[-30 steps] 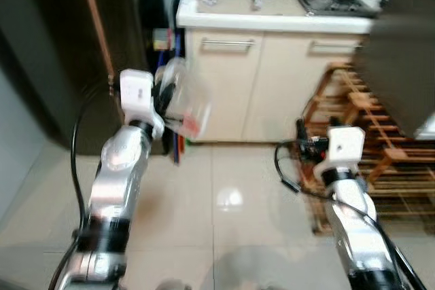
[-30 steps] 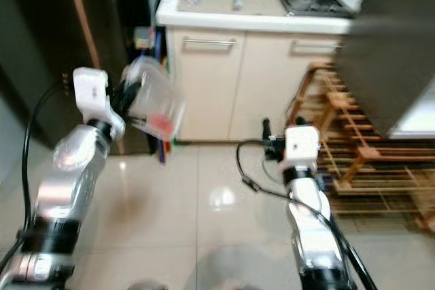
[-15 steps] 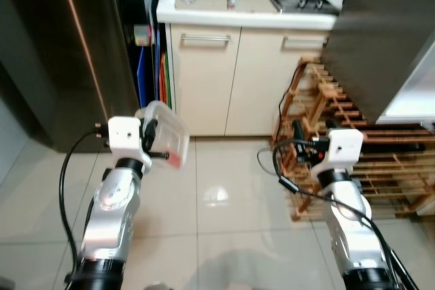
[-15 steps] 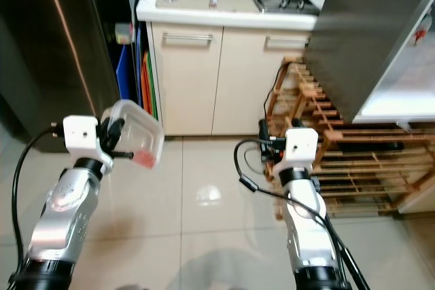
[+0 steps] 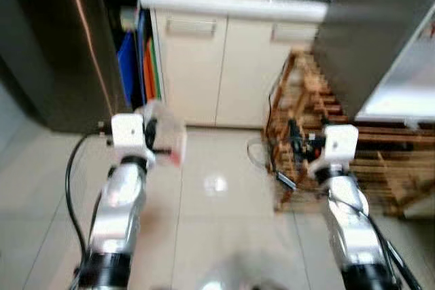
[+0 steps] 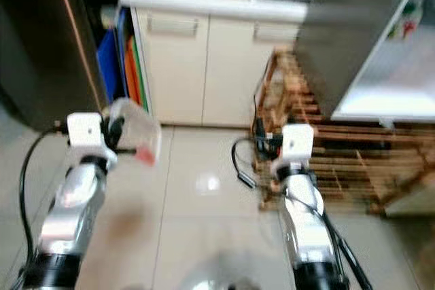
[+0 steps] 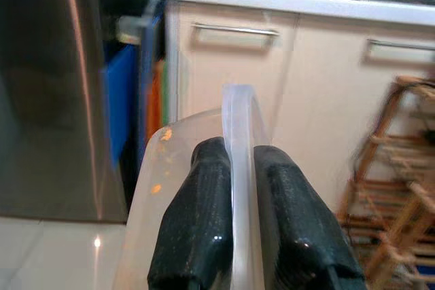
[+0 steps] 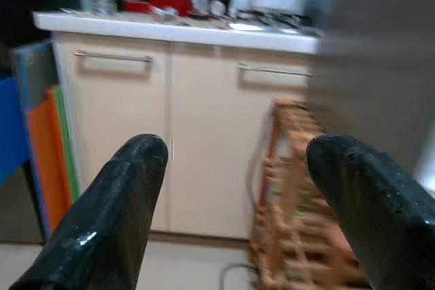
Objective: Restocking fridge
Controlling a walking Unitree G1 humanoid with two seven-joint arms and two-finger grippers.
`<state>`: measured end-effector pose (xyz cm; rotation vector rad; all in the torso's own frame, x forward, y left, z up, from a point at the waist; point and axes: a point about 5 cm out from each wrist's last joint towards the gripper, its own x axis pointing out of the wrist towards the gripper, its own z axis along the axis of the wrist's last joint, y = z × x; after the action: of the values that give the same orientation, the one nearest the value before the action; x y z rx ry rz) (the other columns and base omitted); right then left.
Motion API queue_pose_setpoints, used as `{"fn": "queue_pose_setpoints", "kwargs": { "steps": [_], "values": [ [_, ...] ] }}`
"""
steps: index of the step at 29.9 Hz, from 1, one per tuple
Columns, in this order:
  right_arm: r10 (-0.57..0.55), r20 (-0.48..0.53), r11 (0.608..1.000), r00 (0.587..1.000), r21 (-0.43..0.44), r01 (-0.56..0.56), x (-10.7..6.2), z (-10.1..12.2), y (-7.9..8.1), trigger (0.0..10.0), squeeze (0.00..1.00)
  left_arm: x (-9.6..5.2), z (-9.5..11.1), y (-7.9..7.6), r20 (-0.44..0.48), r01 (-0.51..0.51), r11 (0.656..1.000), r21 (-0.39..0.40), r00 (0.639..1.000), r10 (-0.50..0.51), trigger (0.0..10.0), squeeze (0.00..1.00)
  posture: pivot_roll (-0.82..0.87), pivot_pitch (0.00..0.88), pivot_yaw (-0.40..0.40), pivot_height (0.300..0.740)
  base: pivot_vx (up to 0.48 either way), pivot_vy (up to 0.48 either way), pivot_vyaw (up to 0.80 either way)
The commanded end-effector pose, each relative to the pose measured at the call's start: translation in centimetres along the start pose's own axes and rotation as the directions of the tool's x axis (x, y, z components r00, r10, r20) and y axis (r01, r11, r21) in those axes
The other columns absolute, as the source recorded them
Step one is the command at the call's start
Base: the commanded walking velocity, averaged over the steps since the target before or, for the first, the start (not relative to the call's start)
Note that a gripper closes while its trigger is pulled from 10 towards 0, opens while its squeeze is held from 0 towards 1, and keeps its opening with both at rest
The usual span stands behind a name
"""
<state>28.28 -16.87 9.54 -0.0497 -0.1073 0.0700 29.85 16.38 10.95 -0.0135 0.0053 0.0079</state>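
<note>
Left gripper [image 7: 238,236] fingers pinch the clear container's [image 7: 238,134] thin rim. Likely light, stiff, slippery plastic; grip near the rim. Right gripper [image 8: 234,188] fingers spread, empty.

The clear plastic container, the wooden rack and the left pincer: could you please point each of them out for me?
clear plastic container [image 6: 136,130], right eye view, on its see-through side wall.
wooden rack [image 5: 309,100], left eye view, on the upper slats.
left pincer [image 7: 238,195], left wrist view, midway between the fingertips, shut on the container's rim.

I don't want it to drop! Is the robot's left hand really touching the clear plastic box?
Touching. In the left wrist view, the left gripper has both black fingers pressed against the rim of the clear plastic box, one on each side.
</note>
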Motion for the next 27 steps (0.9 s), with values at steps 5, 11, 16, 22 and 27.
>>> {"fn": "queue_pose_setpoints", "kwargs": {
  "steps": [5,11,16,22,27],
  "values": [
    [-0.013,0.007,1.000,1.000,-0.006,0.013,-0.1,0.2,-0.4,10.0,0.00,0.9,1.0,-1.2,0.033,0.042,0.999,0.006,0.999,-0.042,10.0,0.00,-0.01,0.000,-0.025,0.740,0.000,-0.478,0.00],
    [-0.016,0.007,1.000,1.000,-0.013,0.016,-0.1,0.2,-0.6,10.0,0.00,1.7,1.5,-1.3,0.048,0.049,0.999,0.024,0.998,-0.050,10.0,0.00,-0.02,0.000,-0.021,0.740,0.000,-0.471,0.00],
    [-0.014,0.008,1.000,1.000,-0.018,0.014,-0.1,0.1,-0.6,10.0,0.00,2.2,1.7,-1.2,0.047,0.036,0.999,0.021,0.998,-0.037,10.0,0.00,-0.03,0.000,-0.018,0.740,0.000,-0.466,0.00],
    [-0.009,0.013,1.000,1.000,-0.017,0.009,0.0,0.2,-0.3,10.0,0.00,3.1,2.2,-1.5,0.057,0.032,0.999,0.022,0.998,-0.033,10.0,0.00,-0.02,0.000,-0.017,0.740,0.000,-0.461,0.00],
    [-0.005,0.015,1.000,1.000,-0.020,0.006,-0.1,0.2,-0.3,10.0,0.00,3.6,2.6,-1.6,0.069,0.023,1.000,0.019,0.997,-0.025,10.0,0.00,-0.03,0.000,-0.019,0.740,0.000,-0.458,0.00]
  ]
}}
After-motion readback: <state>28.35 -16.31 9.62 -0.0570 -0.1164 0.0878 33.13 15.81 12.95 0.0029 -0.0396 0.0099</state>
